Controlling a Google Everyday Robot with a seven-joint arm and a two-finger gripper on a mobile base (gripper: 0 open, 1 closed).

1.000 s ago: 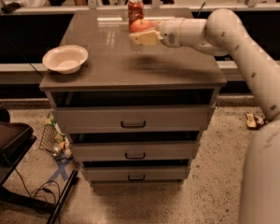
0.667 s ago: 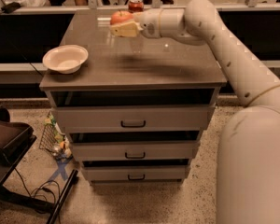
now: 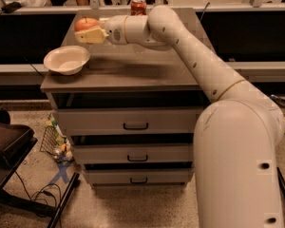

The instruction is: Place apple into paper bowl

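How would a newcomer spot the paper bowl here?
Find the grey drawer cabinet; the paper bowl sits at its top's front left corner. The gripper, holding the apple, hovers just beyond it. It is the only shallow, off-white, empty dish, unlike the red soda can at the back.

Gripper (image 3: 89, 34) over table (image 3: 133, 75) hides apple (image 3: 86, 23) underside — arm base cropped.

I count one apple (image 3: 85, 23), one paper bowl (image 3: 66, 60) and one soda can (image 3: 138, 6) on my screen. There is one arm (image 3: 190, 56) with one gripper (image 3: 88, 34), which hangs over the left side of the cabinet (image 3: 133, 72) top, near the bowl, its two fingers clasped on that single apple. The one cabinet has three drawers (image 3: 95, 120) and three dark handles (image 3: 135, 126), one per drawer.
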